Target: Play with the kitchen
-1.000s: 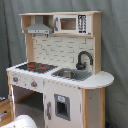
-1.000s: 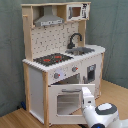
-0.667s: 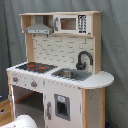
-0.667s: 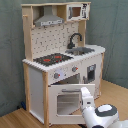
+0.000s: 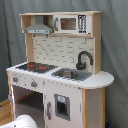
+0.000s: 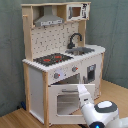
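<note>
The kitchen [image 5: 65, 50] is a tall toy of pale wood and white panels, seen in both exterior views [image 6: 55, 30]. It has a black-red stovetop [image 5: 36, 66], a grey sink [image 5: 70, 74], a black faucet [image 5: 82, 59] and a grey hood [image 5: 39, 29]. In the second exterior view my gripper [image 6: 83, 92] reaches from the lower right to the upper right part of the oven door [image 6: 65, 100], which looks partly open. Whether it touches the door is not clear. A white part of my arm [image 5: 22, 121] shows at the bottom left of the first exterior view.
A grey curtain [image 5: 112, 45] hangs behind the kitchen. It stands on a wooden floor [image 6: 15, 117]. A small microwave [image 6: 75, 11] sits on the top shelf, and a white cabinet door [image 5: 62, 105] is under the sink. Two knobs [image 6: 65, 72] sit above the oven.
My arm has moved slightly up in the second exterior view, with the gripper still at the oven door. About the same amount of the arm still shows in the first exterior view.
</note>
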### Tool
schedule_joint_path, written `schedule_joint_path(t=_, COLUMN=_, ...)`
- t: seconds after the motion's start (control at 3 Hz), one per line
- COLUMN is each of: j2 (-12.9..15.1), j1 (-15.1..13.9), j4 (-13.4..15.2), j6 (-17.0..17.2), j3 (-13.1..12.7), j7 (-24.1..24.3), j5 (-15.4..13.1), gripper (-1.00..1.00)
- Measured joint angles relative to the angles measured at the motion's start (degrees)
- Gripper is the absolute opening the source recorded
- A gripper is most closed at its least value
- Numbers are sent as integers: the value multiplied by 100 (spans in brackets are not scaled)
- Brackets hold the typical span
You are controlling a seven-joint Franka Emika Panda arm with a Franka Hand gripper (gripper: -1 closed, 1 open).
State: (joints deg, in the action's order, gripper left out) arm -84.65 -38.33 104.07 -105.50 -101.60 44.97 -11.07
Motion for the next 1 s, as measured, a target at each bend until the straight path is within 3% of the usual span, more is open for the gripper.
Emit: schedule_joint_path(t=1.0, j2=128, j1=157, j4=64, j6=238, j3=304, j7=-1787, j5=8, gripper=100)
